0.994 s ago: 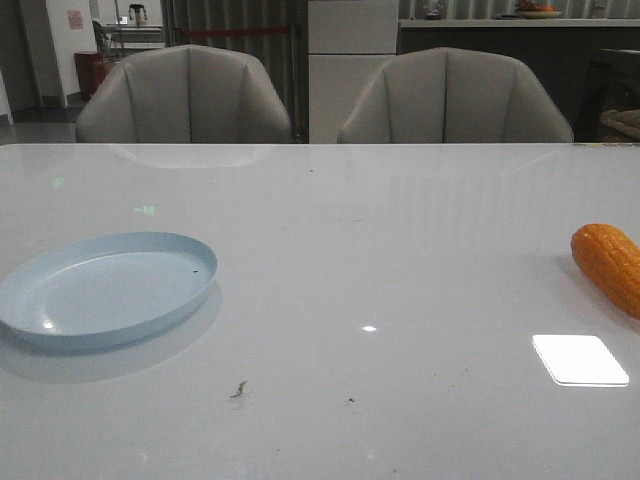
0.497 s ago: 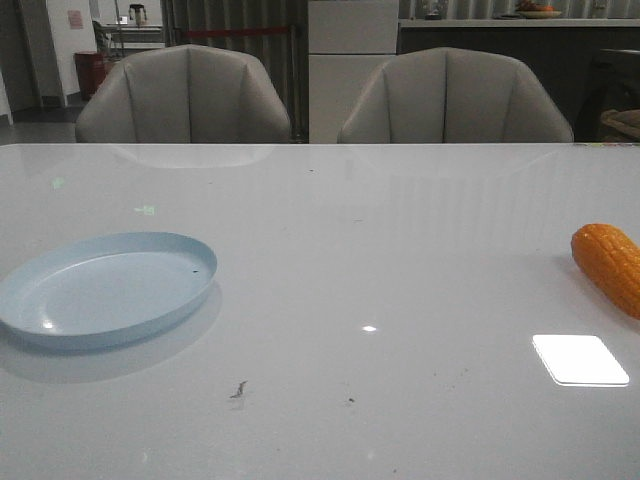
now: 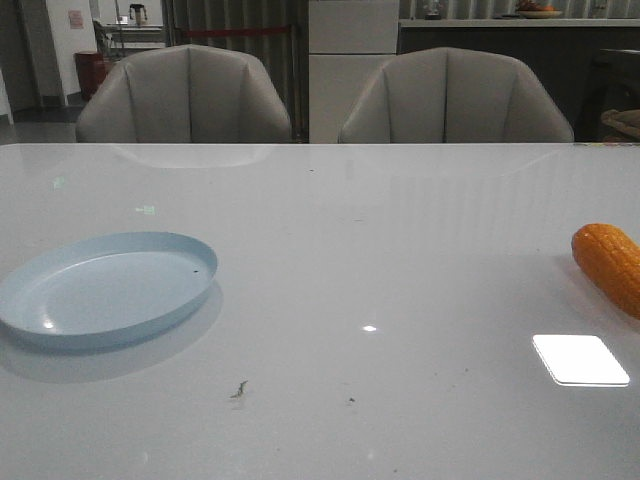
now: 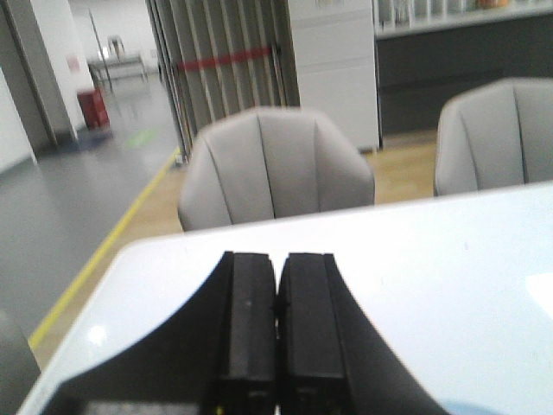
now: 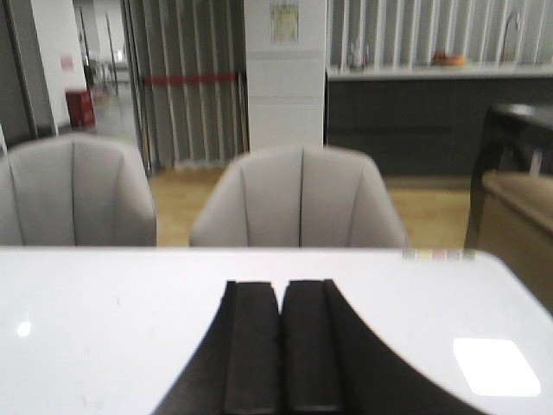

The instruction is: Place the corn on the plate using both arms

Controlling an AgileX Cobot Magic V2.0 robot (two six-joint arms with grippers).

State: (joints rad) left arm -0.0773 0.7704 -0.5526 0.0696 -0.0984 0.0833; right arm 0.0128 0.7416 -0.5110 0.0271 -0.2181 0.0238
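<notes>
Nothing looks done yet: the orange-yellow kernelled corn cob [image 3: 609, 264] lies on the glossy white table [image 3: 400, 260] at its right edge, well apart from the empty round pale-blue plate [image 3: 60, 335], while the left gripper [image 4: 276, 333] and right gripper [image 5: 282, 346] have their black fingers pressed together, holding nothing.

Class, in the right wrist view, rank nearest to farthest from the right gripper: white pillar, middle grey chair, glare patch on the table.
From the right gripper:
1. glare patch, on the table.
2. grey chair, beyond the table edge.
3. white pillar, behind it.
</notes>
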